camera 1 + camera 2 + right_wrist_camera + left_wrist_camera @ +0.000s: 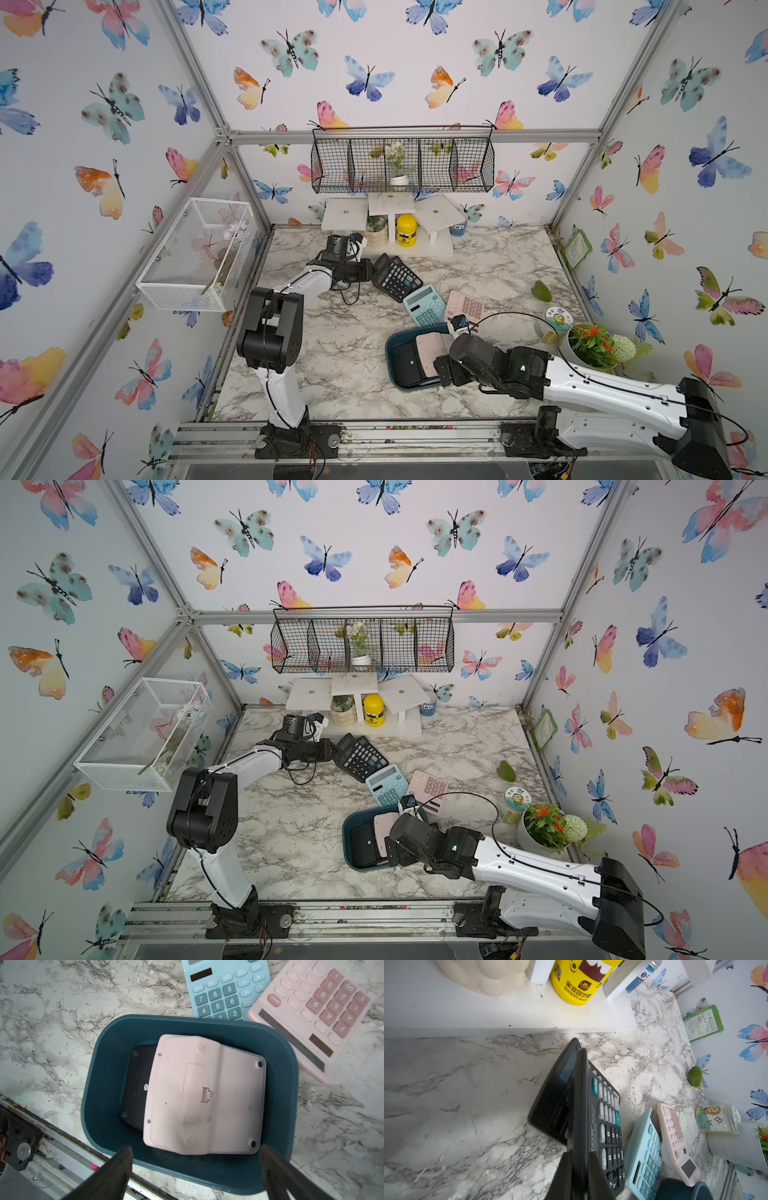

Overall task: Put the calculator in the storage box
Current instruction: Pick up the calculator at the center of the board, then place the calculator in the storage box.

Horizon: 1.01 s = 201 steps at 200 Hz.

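Observation:
A black calculator (395,276) (359,756) (608,1126) lies tilted at the back of the marble table. My left gripper (371,270) (580,1159) is shut on its left edge. The dark teal storage box (390,353) (347,837) (104,1084) sits near the front. In it a pink calculator (207,1095) lies face down over a black one (135,1084). My right gripper (442,370) (197,1148) hangs open just above the box's right part, holding nothing. A light blue calculator (424,305) (224,991) and another pink calculator (465,307) (318,1012) lie side by side just behind the box.
A white stand with a yellow jar (406,230) is close behind the held calculator. A flower pot (590,347), a small jar (557,320) and a green leaf (542,291) occupy the right side. A white mesh basket (195,253) and a black wire basket (403,166) hang on the walls.

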{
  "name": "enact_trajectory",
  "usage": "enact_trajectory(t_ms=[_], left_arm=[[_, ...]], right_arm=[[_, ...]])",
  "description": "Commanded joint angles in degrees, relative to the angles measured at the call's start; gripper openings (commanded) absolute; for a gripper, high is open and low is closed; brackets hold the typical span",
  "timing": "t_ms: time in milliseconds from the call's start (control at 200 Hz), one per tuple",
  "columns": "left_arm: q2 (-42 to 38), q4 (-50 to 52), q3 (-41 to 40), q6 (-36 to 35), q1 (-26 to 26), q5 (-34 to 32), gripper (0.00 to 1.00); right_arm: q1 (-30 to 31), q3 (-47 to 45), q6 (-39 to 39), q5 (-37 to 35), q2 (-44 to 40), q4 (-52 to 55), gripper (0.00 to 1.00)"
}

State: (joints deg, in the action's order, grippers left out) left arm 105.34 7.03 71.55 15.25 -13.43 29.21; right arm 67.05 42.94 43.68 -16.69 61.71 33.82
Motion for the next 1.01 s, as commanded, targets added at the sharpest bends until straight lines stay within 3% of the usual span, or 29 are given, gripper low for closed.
enact_trajectory(t_ms=[0, 150, 450, 741, 1001], left_arm=[[-6.7, 0.4, -1.7, 2.1, -0.3, -5.4, 0.06], [-13.0, 3.2, -3.9, 3.2, -2.8, -13.3, 0.05], [-22.8, 12.6, -5.0, 6.8, -13.0, -32.6, 0.0], [-28.5, 24.6, -3.6, 14.0, -25.3, -46.8, 0.0], [-32.3, 35.7, -1.3, 23.6, -38.7, -60.1, 0.0]], right_arm=[[-0.4, -0.2, 0.0, 0.1, 0.6, -0.5, 0.99], [-0.5, 0.7, 0.3, -0.2, 1.6, -0.4, 0.99], [-8.7, 3.1, -2.9, 2.4, 2.7, 0.4, 0.99], [-19.4, 3.9, -7.3, 7.1, 0.2, 1.4, 0.99], [-25.1, 3.9, -8.4, 9.7, -0.5, 1.5, 0.99]])
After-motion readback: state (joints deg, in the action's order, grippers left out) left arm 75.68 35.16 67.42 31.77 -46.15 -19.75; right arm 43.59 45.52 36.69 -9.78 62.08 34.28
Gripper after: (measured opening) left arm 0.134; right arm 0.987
